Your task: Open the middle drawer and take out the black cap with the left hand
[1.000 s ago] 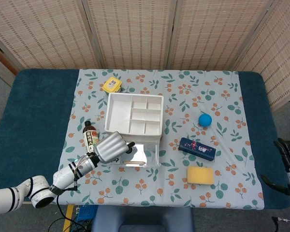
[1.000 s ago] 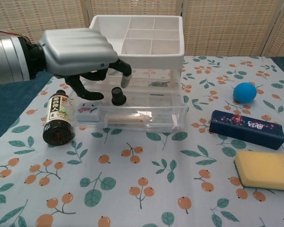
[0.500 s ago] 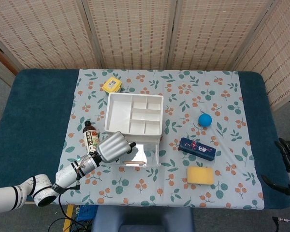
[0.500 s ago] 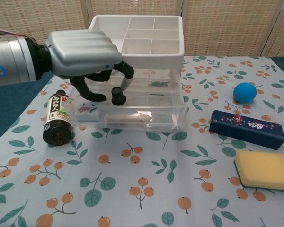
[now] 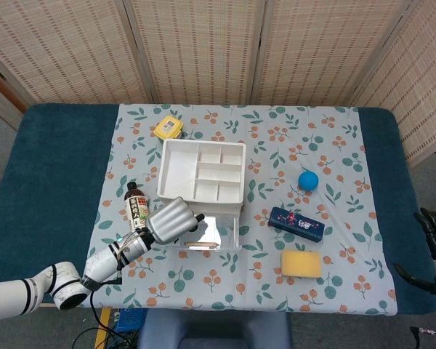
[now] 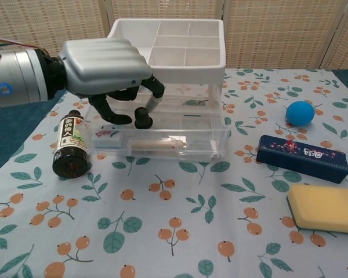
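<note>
The clear drawer (image 6: 219,139) of the white organizer (image 6: 188,40) stands pulled out toward me. Inside it, at the left, sits the small black cap (image 6: 142,118). My left hand (image 6: 104,66) hovers over the drawer's left end with its fingers curled down into it. One fingertip (image 6: 152,99) touches the top of the cap, while the thumb (image 6: 117,119) lies a little to its left. The cap is not gripped. In the head view the left hand (image 5: 171,220) covers the cap. My right hand (image 5: 434,251) hovers at the table's right edge, fingers apart and holding nothing.
A dark sauce bottle (image 6: 70,145) lies just left of the drawer, under my left forearm. The drawer also holds a small patterned packet (image 6: 107,133) and a pale stick (image 6: 159,143). On the right are a blue ball (image 6: 300,113), a navy box (image 6: 304,157) and a yellow sponge (image 6: 327,207). A yellow tub (image 5: 168,128) sits behind the organizer.
My left hand has moved slightly right and lower into the drawer, and its fingertip has come down onto the cap, which shifted a little left. The right hand has not moved.
</note>
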